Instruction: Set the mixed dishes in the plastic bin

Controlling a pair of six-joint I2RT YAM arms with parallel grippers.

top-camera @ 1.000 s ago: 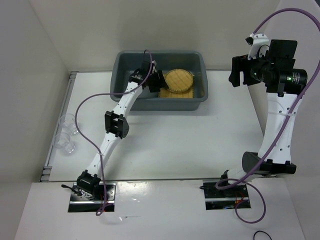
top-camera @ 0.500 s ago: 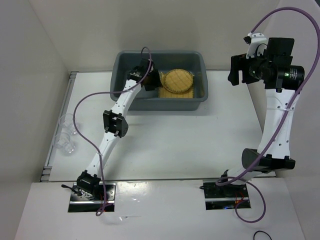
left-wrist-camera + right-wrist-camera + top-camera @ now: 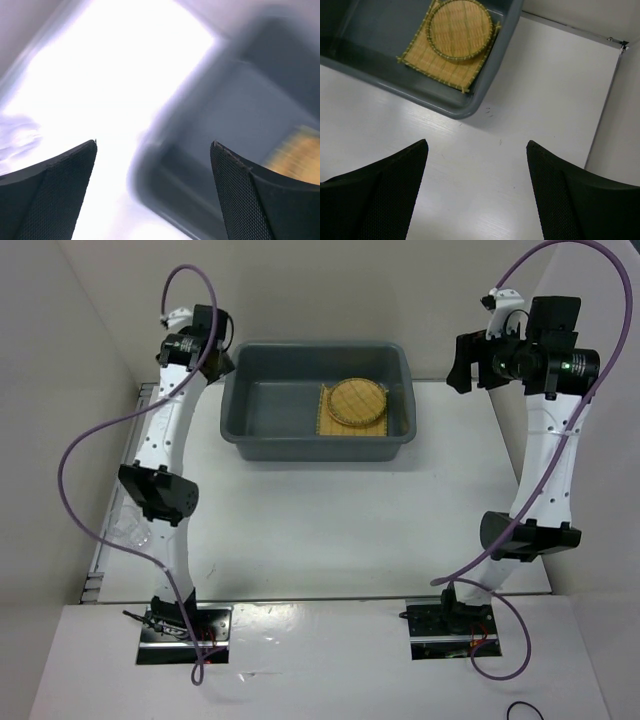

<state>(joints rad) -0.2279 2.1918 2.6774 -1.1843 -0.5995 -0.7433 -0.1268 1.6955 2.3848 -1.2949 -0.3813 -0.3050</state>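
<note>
table surface [image 3: 330, 520], white, carries everything. plastic bin [image 3: 310, 450] stands at its far side, between the two arms, and is the biggest thing on it. left arm [image 3: 160, 490] is raised beside the bin's left corner. the left gripper [image 3: 154, 145] has its jaws wide apart with nothing between them, and its own view is blurred, showing the bin's corner, some of the yellow weave, the table and a clear cup below. right gripper [image 3: 476, 142] hangs high to the right of the bin, also spread wide and empty. inside the bin, on the right part of its floor, lies the yellow mat [image 3: 340, 428]. one round woven disc [image 3: 358, 400] rests on top of it; if a second disc is under it, i cannot tell. clear cups [image 3: 128, 528] stand at the left edge of the table, well apart from the bin, partly hidden by the left arm. i judge the woven pieces are done and the cups are the step in hand. next move asks the left arm to go down to the cups and close gently on one, because thin plastic can slip or crush.
</note>
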